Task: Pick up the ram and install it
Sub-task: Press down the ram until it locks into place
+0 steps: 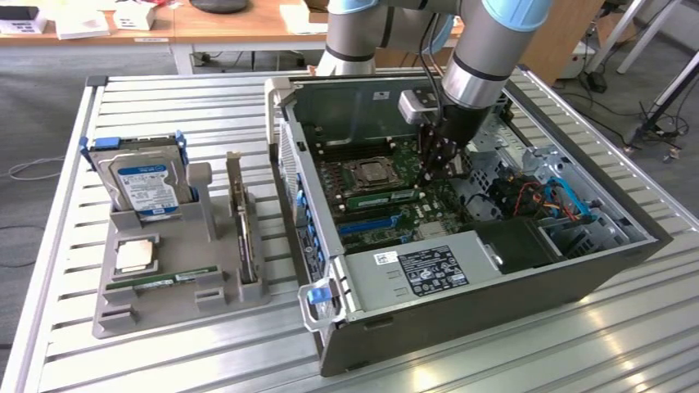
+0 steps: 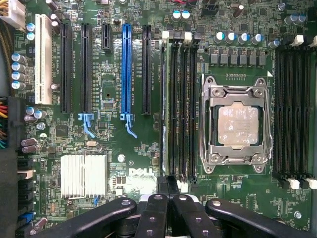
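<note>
The jaws, pressed together, sit over one end of the ram (image 1: pixel 382 199) standing on the motherboard (image 2: pixel 111 99).

Green ram (image 1: pixel 388 199) upright in motherboard slot.

Work surface: a slatted metal table (image 1: pixel 153 102), recorded in the exterior view. The slats are oriented left to right across the frame, and glare is noted at the lower right. Two items are set directly on it. A grey moulded holder (image 1: pixel 114 319) is placed at the left of the frame, below the middle. An open dark computer case (image 1: pixel 480 311) is laid on its side at centre and right, opening upward. The holder is positioned just beside the case's left wall; contact cannot be determined.
</note>
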`<state>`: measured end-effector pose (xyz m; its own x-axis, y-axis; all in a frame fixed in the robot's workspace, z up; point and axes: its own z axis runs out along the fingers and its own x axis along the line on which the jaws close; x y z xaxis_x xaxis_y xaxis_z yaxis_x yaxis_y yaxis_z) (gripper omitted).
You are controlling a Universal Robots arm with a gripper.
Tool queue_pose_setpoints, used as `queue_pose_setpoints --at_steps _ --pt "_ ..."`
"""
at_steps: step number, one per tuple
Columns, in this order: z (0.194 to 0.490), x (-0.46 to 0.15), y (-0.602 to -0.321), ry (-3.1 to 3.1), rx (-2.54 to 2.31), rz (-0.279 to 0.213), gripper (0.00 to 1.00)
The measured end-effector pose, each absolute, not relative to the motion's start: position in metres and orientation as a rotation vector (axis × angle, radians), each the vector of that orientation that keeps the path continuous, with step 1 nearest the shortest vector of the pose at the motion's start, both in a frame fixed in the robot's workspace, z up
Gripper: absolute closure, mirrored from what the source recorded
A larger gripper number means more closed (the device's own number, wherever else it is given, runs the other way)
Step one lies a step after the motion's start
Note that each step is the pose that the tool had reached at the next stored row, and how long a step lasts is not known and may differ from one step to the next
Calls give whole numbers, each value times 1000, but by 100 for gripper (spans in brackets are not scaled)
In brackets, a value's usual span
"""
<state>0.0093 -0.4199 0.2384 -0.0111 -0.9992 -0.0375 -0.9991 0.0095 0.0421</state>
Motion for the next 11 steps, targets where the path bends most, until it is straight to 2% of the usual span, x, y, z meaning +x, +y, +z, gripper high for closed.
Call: queue_pose_setpoints --at_steps 11 --pt "238 9 -417 -2230 2208 -90 89"
